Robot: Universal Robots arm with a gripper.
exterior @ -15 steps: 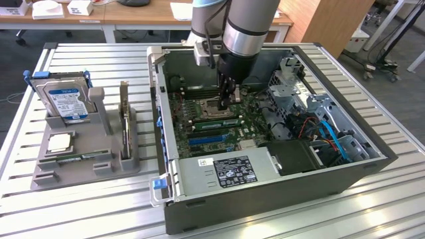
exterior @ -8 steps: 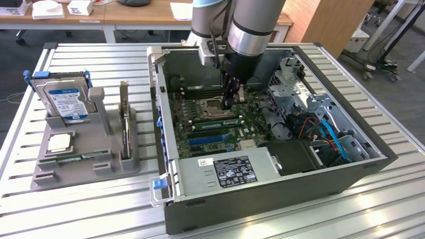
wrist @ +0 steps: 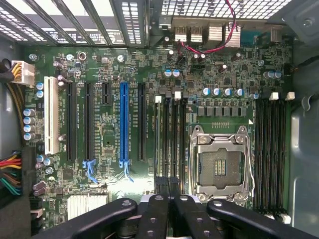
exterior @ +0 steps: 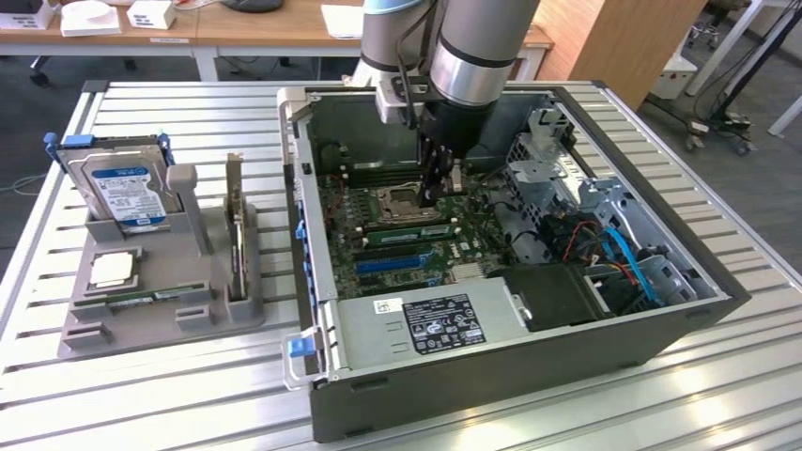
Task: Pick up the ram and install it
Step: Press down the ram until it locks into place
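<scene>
Gripper (exterior: 437,188) is down inside the open computer case (exterior: 501,366), jaws together over the memory slots (wrist: 169,139) just beside the empty CPU socket (wrist: 219,167). In the wrist view the black fingers (wrist: 164,209) meet with no gap; whether anything thin sits between them cannot be told. A ram (exterior: 404,218) stick lies seated in a slot right under the jaws in the exterior view, another ram stick (exterior: 150,297) lies flat in the grey holder (exterior: 163,319) on the table (exterior: 188,395), well apart from the jaws. Room is tight: drive cage (exterior: 551,169) and cables (exterior: 626,263) crowd one side of the jaws, case wall (exterior: 307,216) the other, power supply (exterior: 426,324) nearer the case's front edge. Wrist view shows the blue slot (wrist: 123,124) and more slots (wrist: 271,154) beyond the socket, hard to make out outside. Exterior view shows the hard drive (exterior: 126,193) and the upright card (exterior: 235,225) in the holder. The arm hides the middle of the case's far edge
</scene>
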